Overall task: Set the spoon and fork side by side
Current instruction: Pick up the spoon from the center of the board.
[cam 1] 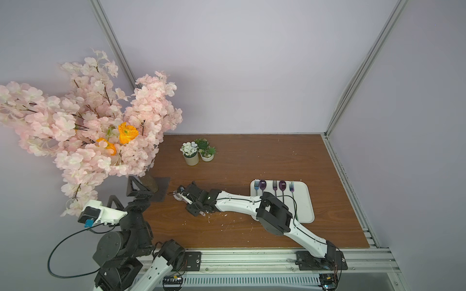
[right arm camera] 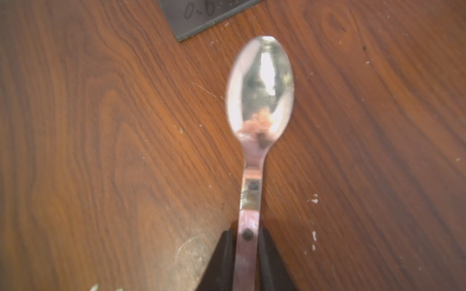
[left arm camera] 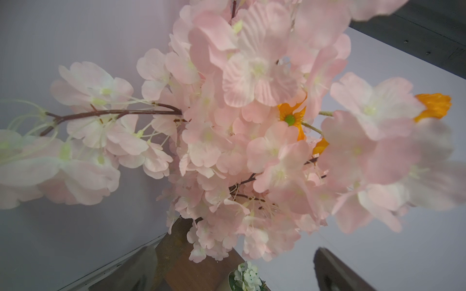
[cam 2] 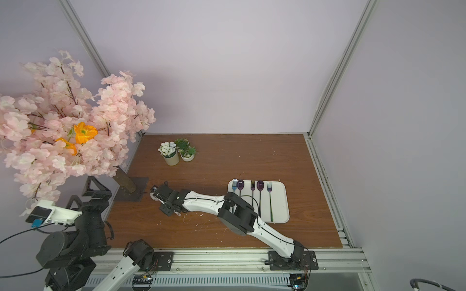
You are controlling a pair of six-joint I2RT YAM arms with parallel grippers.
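1. At the near left, the left arm is raised above the table's [cam 1: 252, 156] edge. The left gripper [cam 1: 124, 195] is wide open and holds nothing, its fingers [left arm camera: 335, 272] well apart and facing the pink blossoms.
2. The right arm reaches from the near right across to the left of the table's middle. The right gripper [right arm camera: 248, 241] is closed on the handle of the silver spoon [right arm camera: 259, 88], with one black finger pressed against each side.
3. In both top views the silver spoon [cam 1: 182, 197] sits low over the wood, its bowl hollow side up and pointing left toward the dark base plate [cam 1: 161, 189]. I cannot tell whether it touches the table.
4. To the right lies a white tray [cam 1: 303, 201]. On it, in one row with heads pointing far, are three forks [cam 1: 291, 187] and two purple spoons [cam 1: 282, 185], alternating from a fork at the left. The right arm hides some of the handles.
5. The blossom tree [cam 1: 88, 126] stands on the base plate at the left edge, with orange flowers among the pink.
6. Farther back, left of centre, two small potted plants [cam 1: 191, 153] stand just beside each other.
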